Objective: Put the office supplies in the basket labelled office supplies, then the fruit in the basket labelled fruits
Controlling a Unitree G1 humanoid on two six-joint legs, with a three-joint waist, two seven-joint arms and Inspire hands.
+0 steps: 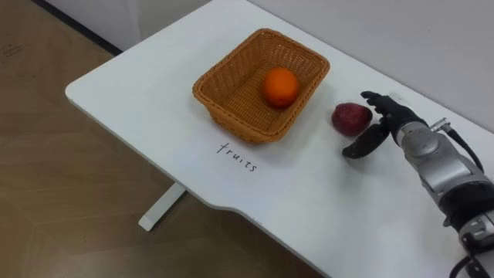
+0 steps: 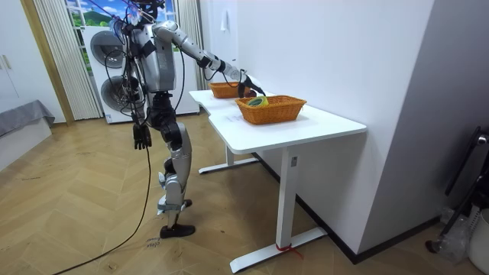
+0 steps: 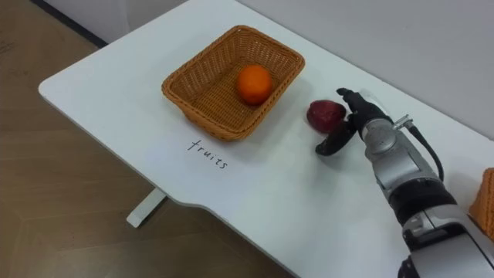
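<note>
One orange point(image 1: 280, 86) in fruit basket point(image 1: 235, 123); second basket point(image 2: 279, 111) contents unclear.

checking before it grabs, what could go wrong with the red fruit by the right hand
The right hand brackets the red fruit without closing, so a nudge may roll the round fruit away across the table. Lifted loosely, it might clip the basket rim or bump the orange inside.

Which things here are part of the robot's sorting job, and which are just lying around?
Part of the job: the wicker basket, the orange inside it, the red fruit on the table beside the open right robot hand, the second basket, and the written word "fruits".

Just there: the washing machine and the curtain behind the robot.
</note>
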